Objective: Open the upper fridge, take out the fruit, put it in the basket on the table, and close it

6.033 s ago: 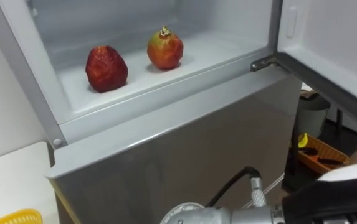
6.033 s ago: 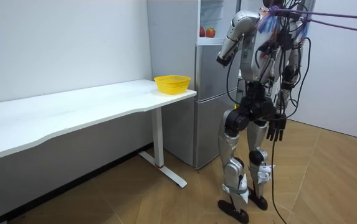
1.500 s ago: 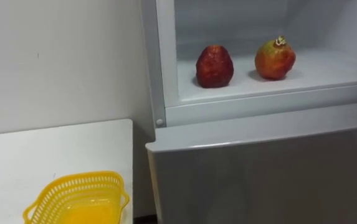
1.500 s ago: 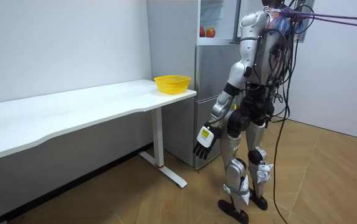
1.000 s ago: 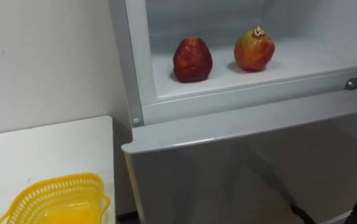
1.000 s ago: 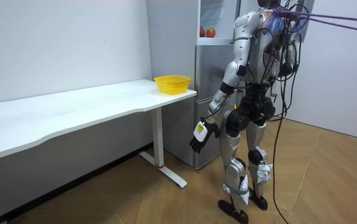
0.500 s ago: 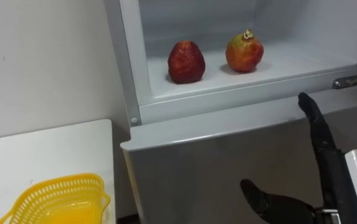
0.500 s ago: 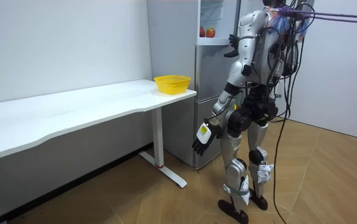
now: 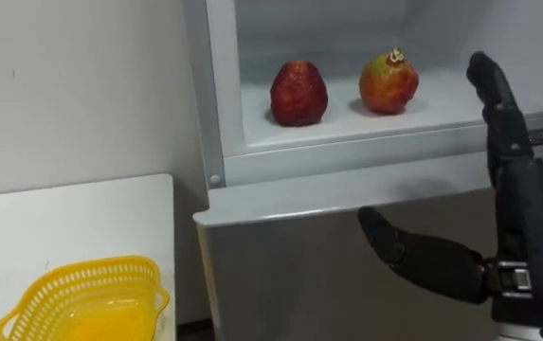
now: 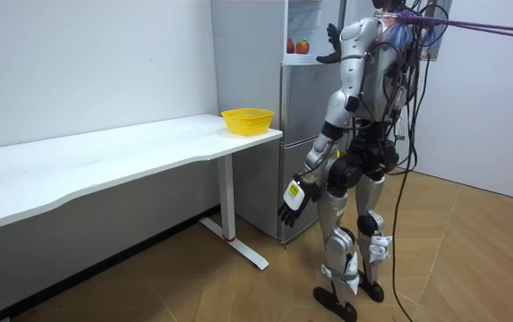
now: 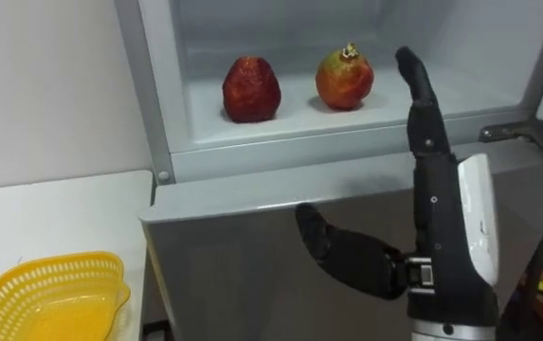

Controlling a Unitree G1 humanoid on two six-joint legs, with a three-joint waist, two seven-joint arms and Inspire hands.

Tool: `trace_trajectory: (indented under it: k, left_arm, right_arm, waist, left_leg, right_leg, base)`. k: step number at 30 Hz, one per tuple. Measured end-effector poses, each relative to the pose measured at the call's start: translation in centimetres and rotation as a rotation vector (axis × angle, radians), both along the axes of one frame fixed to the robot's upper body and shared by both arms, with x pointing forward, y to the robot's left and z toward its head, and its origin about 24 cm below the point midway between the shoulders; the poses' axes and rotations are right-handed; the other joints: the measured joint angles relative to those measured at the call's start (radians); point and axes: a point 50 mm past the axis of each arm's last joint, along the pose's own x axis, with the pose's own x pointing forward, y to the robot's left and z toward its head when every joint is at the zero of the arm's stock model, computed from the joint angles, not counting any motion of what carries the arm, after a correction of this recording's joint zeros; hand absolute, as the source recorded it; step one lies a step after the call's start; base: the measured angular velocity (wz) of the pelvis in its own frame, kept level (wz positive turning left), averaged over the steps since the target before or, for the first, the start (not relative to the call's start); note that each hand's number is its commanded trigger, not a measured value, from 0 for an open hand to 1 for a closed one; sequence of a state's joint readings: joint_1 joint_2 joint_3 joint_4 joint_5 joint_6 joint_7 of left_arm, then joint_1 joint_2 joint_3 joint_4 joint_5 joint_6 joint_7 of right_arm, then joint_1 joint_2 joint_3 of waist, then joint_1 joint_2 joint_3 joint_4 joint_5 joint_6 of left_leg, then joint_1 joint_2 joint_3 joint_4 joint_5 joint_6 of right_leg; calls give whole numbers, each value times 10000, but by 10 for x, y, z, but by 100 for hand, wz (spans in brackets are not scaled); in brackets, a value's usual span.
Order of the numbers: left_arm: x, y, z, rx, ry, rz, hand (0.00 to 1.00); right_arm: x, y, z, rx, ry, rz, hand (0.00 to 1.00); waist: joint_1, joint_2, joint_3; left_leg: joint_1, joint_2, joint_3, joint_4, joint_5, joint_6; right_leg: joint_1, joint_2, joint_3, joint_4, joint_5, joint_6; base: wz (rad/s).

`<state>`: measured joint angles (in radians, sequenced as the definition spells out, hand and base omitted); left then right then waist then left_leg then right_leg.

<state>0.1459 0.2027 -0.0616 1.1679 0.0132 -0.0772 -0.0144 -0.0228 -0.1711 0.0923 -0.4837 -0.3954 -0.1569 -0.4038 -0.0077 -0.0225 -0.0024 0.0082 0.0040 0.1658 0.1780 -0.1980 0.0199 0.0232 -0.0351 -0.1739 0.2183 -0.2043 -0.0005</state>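
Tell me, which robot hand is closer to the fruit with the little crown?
Right. The right hand is raised at the open fridge, just right of the pomegranate, not touching it. The left hand hangs low beside the robot's thigh.

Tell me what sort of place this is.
Probably a plain room set up as a kitchen corner: a fridge open on two red fruits, a white table with a yellow basket, wooden floor.

The right hand (image 9: 527, 237), at the frame's right, was black, with slim fingers (image 9: 500, 109) and a white back plate. Limbs were silver-grey, torso cables dark, the left hand (image 10: 294, 199) black, white-tagged.
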Motion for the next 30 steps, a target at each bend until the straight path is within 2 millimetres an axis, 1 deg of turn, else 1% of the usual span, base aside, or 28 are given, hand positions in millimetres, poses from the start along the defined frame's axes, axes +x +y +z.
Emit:
trace_trajectory:
  k: [3, 4, 5, 6, 7, 8, 10, 14, 16, 19, 23, 27, 30]
  left_arm:
    - [1, 5, 1, 142, -11, -20, 0]
    - [1, 5, 1, 157, -15, -20, 0]
    - [1, 5, 1, 160, -4, -16, 0]
    - [1, 5, 1, 162, 9, -9, 0]
    - [1, 6, 1, 160, 28, 3, 0]
    - [1, 6, 1, 158, 46, 3, 0]
    - [1, 5, 1, 72, 115, -36, 0]
    - [1, 4, 1, 36, 229, -227, 0]
    - [2, 6, 1, 193, 337, -434, 0]
    - [5, 7, 2, 231, 375, -495, 0]
    - [6, 8, 2, 172, 409, -524, 0]
    - [10, 7, 2, 105, 400, -547, 0]
    - [10, 8, 2, 122, 461, -522, 0]
  right_arm:
    - [2, -1, 5, 358, -248, 193, 0]
    - [4, -2, 9, 511, -378, 311, 0]
    - [4, -2, 11, 525, -470, 334, 0]
    - [7, -1, 15, 510, -690, 352, 0]
    - [11, -1, 19, 452, -839, 341, 0]
    - [13, -1, 20, 408, -866, 311, 0]
    - [19, -2, 22, 142, -891, 256, 0]
    - [24, 0, 30, 53, -1015, 497, 0]
    - [33, -5, 41, 190, -1200, 539, 0]
    - [39, -13, 52, 322, -1372, 402, 0]
    - [42, -12, 57, 283, -1472, 447, 0]
    - [45, -13, 56, 289, -1270, 380, 0]
    - [49, -14, 54, 279, -1101, 288, 0]
  waist:
    - [73, -151, -51]
    - [142, -199, -28]
    - [147, -206, -27]
    - [158, -214, 1]
    - [188, -224, 59]
    - [225, -223, 82]
    - [386, -231, 80]
    - [424, -243, 84]
    - [410, -270, 68]
    - [455, -318, 45]
    - [541, -340, 47]
    - [734, -348, 53]
    - [824, -390, 79]
  left_leg:
    - [30, -7, -184, 52, 3, -6]
    - [38, -20, -221, 73, 3, -6]
    - [42, -25, -257, 80, 3, -6]
    - [55, -30, -315, 92, 6, -9]
    - [108, -28, -333, 101, 9, -14]
    - [144, -22, -336, 99, 10, -16]
    - [161, -8, -344, 94, 14, -25]
    - [110, 2, -391, 88, 23, -39]
    - [-11, -6, -510, 102, 24, -41]
    - [-35, -22, -586, 142, 25, -43]
    - [-16, -20, -595, 217, 28, -47]
    - [-21, -19, -598, 217, 32, -50]
    - [-5, -19, -603, 217, 37, -55]
  right_leg:
    - [184, -7, -247, -133, 3, 1]
    - [280, -9, -290, -230, 7, -3]
    - [314, -10, -331, -278, 15, -5]
    - [362, -15, -409, -346, 26, -11]
    - [424, -14, -462, -350, 26, -12]
    - [457, -10, -464, -353, 26, -12]
    - [473, -2, -493, -351, 26, -12]
    - [455, 1, -542, -336, 26, -13]
    - [445, -15, -656, -326, 30, -18]
    - [466, -22, -756, -321, 30, -18]
    - [474, -12, -750, -327, 30, -18]
    - [455, -13, -751, -329, 29, -18]
    - [458, -12, -750, -328, 29, -18]
  base:
    - [18]
    - [14]
    - [14]
    - [15]
    - [11]
    - [4]
    - [0]
    - [5]
    - [13]
    - [10]
    - [0]
    - [0]
    - [0]
